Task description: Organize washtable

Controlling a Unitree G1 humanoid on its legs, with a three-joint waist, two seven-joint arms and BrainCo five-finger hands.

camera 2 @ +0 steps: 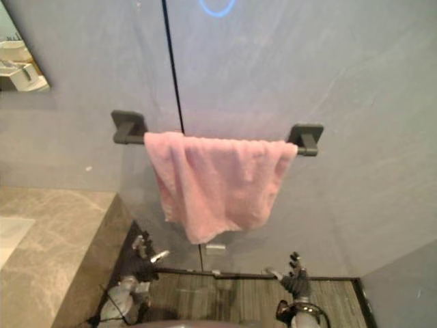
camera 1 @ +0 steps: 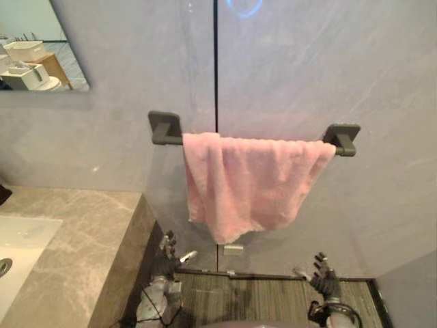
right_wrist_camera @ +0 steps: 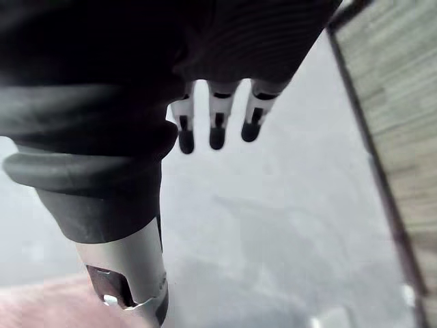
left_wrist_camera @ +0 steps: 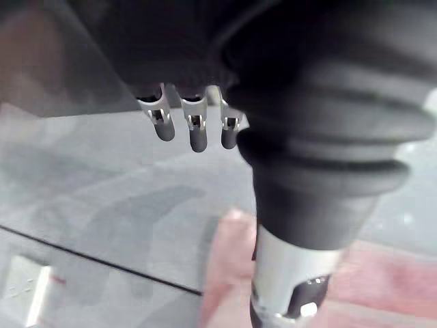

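On the left a stone counter (camera 1: 89,232) holds a white sink (camera 1: 20,236), and the left hand (camera 1: 166,251) hangs low beside it, fingers loose and empty. The pink towel (camera 1: 246,184) hangs over a dark bar (camera 1: 166,128) in the middle. The right hand (camera 1: 325,277) is low on the right, below the bar's right end, fingers straight and empty.

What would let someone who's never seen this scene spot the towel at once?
Start at the grey wall to the right of the stone counter. A dark bar is fixed across it. The pink towel hangs draped over that bar, bunched lower toward its left side. It is the one pink, soft thing among grey and dark surfaces.
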